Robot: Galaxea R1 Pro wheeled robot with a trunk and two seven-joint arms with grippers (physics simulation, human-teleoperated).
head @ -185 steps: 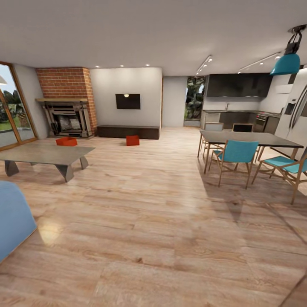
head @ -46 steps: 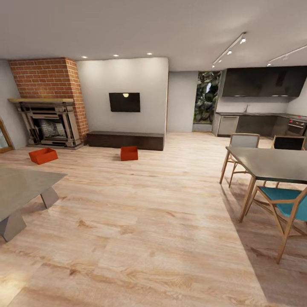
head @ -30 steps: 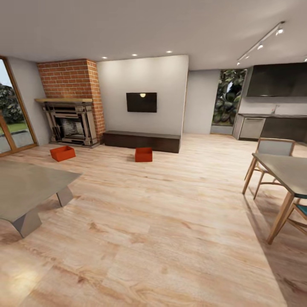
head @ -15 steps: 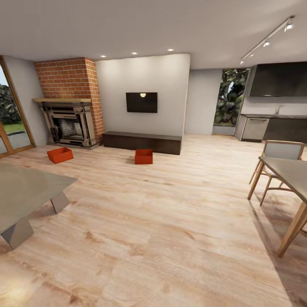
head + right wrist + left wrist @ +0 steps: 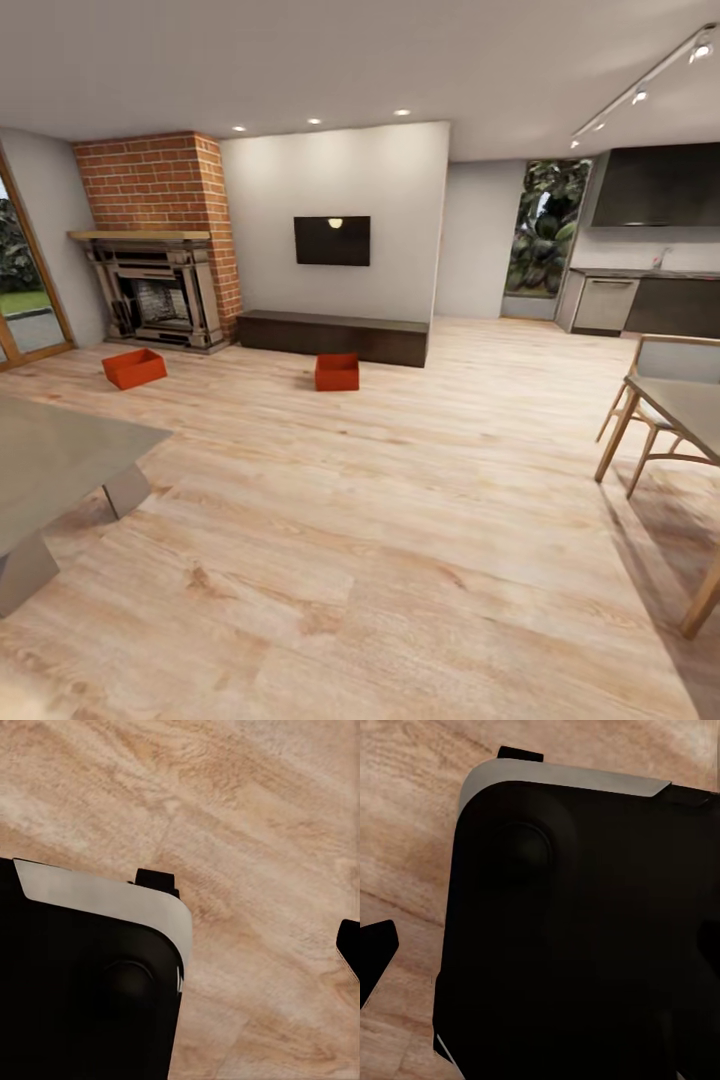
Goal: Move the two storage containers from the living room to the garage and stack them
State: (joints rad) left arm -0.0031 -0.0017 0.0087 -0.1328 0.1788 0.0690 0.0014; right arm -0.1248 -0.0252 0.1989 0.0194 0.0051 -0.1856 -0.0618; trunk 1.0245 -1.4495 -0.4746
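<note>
Living room, wood plank floor [image 5: 400, 520]. Two storage containers on it, well apart: one [image 5: 133, 368] left of frame near the brick fireplace [image 5: 155, 290], one [image 5: 337, 372] centre, just before the dark TV bench [image 5: 335, 336]. Jaws' state cannot be told.

— Is there anything you can read here: a label, a brand, a number?

— No. You have no legible writing in any view.

— What about the TV [image 5: 332, 240]?

— Its screen is dark, with one small pale glint near the top edge and no letters.

— And the two bins [image 5: 133, 368] [image 5: 337, 372]?

— Plain orange-red walls, no marks you could read.

— The wrist views?

— You see a black body with a pale edge [image 5: 577, 930] [image 5: 82, 982] over wood planks, and no print on it.
</note>
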